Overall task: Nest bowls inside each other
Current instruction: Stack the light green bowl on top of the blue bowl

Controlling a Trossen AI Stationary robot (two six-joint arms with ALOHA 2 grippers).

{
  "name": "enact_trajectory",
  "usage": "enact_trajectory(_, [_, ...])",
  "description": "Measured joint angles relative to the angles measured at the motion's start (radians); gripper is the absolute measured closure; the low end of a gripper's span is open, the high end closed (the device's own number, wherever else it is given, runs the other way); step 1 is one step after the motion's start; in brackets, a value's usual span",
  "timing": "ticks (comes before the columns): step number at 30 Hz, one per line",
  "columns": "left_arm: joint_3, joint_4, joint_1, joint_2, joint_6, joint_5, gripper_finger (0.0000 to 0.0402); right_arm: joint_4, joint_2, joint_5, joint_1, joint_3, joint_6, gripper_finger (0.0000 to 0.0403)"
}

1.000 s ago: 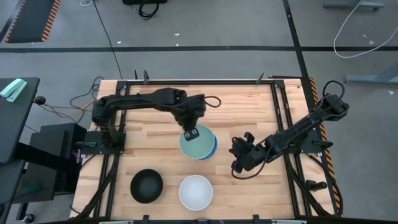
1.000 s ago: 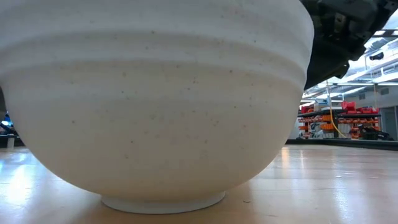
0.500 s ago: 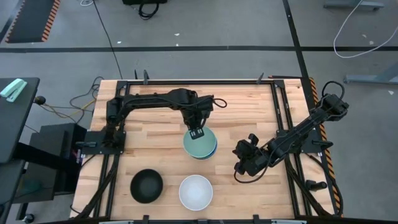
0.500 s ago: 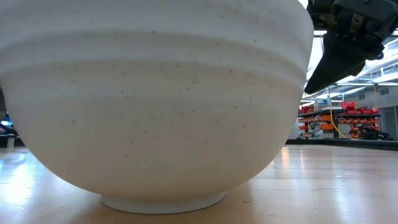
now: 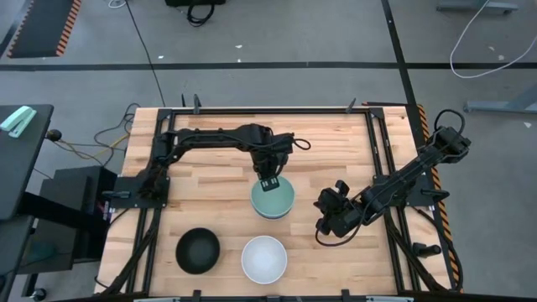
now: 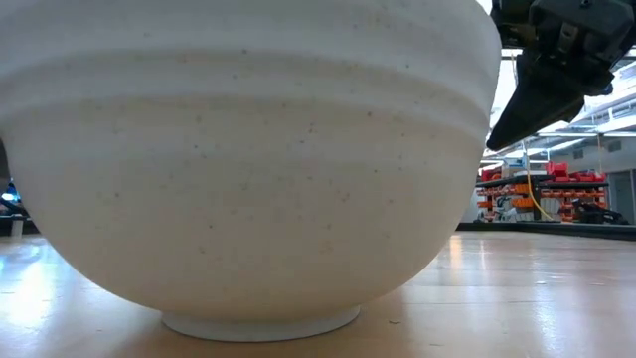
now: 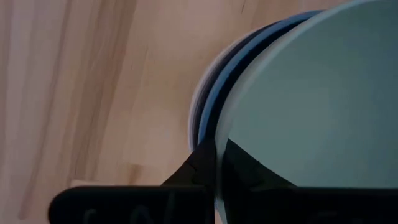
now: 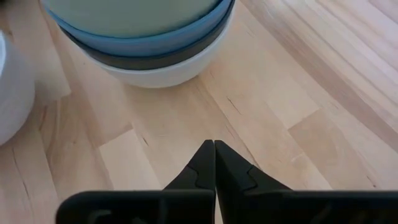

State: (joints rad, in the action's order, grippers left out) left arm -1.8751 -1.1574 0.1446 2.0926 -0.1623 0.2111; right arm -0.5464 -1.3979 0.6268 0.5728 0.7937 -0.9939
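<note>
A stack of bowls (image 5: 273, 201) stands mid-table: white at the bottom (image 8: 168, 74), then black (image 8: 155, 59), then blue (image 8: 143, 42). The mint green bowl (image 5: 275, 200) lies on top. My left gripper (image 5: 268, 182) is shut on that top bowl's far rim. A lone black bowl (image 5: 198, 250) and a lone white bowl (image 5: 264, 258) rest on their bases near the table's near edge. My right gripper (image 5: 321, 226) is shut and hovers over bare wood to the right of the stack, touching nothing. My left gripper pinches the mint green bowl's rim (image 7: 217, 140) on the side toward the table's far edge. One finger (image 7: 249, 165) is inside the bowl and the other (image 7: 196, 165) outside it. The fingers come from above, pointing down. The bowl sits about level in the blue bowl (image 7: 217, 81).
The lone white bowl (image 6: 248, 169) fills most of the low view, with my right gripper (image 6: 542, 94) above and to its right. Bare wood lies around the stack and toward the far edge. Metal rails (image 5: 388, 159) frame the table's sides.
My left gripper has carried the mint green bowl toward the table's right, from off-centre and overhanging the stack's left side to centred on the blue bowl. My right gripper has drawn back a little toward the right edge, then stayed still.
</note>
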Motion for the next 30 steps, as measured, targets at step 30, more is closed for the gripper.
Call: enact_trajectory(30, [0.0,-0.003,-0.004,0.005,-0.01,0.004,0.0312,-0.001,0.0,0.006,-0.001,0.0,-0.002,0.0384])
